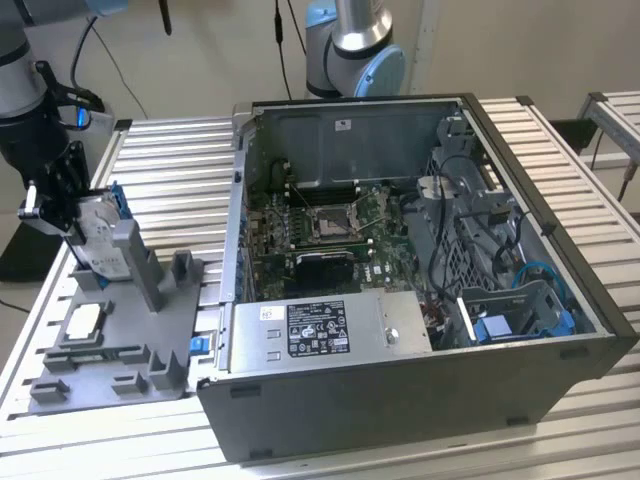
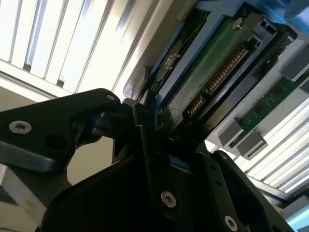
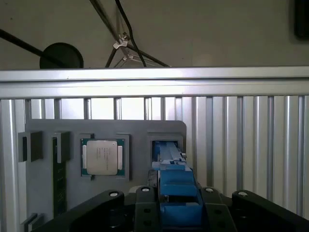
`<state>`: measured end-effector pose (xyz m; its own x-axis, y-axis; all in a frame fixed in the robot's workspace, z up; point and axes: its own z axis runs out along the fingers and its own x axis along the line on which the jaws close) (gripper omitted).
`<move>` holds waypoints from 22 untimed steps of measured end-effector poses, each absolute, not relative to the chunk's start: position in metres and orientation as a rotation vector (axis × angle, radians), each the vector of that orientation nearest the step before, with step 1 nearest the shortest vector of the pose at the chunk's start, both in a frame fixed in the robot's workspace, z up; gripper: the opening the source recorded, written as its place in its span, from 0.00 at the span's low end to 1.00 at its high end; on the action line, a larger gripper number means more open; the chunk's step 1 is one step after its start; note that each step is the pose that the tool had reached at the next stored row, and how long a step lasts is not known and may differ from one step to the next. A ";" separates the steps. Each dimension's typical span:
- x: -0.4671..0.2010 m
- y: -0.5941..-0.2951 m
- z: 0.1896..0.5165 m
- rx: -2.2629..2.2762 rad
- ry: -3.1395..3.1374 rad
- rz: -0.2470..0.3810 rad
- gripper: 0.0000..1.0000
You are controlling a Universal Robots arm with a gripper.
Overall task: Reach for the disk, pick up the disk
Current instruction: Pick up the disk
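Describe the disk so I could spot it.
On the exterior view's left, beside the computer case, lies a grey tray. The disk stands at its far end: silver, blue-framed, unlike the small square chip lying flat.

Open computer case [image 1: 400, 400] beside grey tray [image 1: 140, 345]; square chip [image 3: 102, 156] in tray.

I am watching the arm [image 1: 18, 85] at the exterior view's left, its dark wrist pointing downward with a slight tilt. The gripper [image 1: 68, 215] is hanging straight below the wrist. In the first wrist view its black fingers [image 3: 144, 203] are sitting one on each side of the disk [image 3: 176, 188], closing against the blue bracket. In the second wrist view one finger [image 2: 149, 159] is lying flat along the disk's edge, touching it.
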<state>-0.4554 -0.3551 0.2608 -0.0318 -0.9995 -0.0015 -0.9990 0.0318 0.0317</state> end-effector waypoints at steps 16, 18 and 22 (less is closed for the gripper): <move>-0.455 -0.355 0.261 2.171 -2.241 -0.037 0.00; -0.455 -0.355 0.261 2.171 -2.241 -0.037 0.00; -0.455 -0.355 0.261 2.171 -2.241 -0.037 0.00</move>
<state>-0.4554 -0.3551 0.2609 -0.0318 -0.9995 -0.0012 -0.9990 0.0317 0.0317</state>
